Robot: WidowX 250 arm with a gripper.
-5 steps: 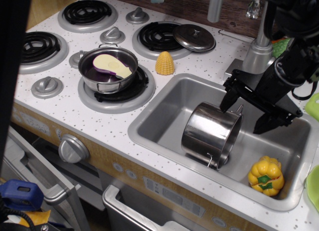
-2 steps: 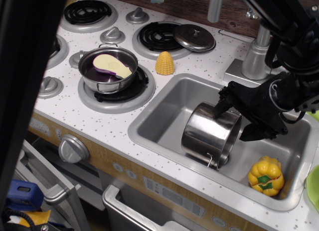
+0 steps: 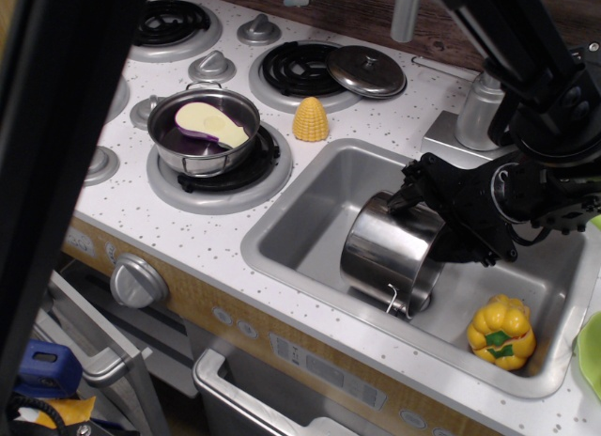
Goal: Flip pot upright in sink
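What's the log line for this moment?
pot: on side in sink | gripper: at pot rim, jaws spread | pepper: in sink, apart

Arm colour: matte black throughout, right of the sink.
Gripper: black, two angular blocky fingers.
Cables: thin black loops near the wrist.
Markings: none legible.

pan with eggplant, corn, lid, pepper

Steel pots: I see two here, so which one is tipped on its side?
The tall shiny pot in the sink, right at the gripper. The shallower pan sits upright on a stove burner, holding a purple-and-cream toy.
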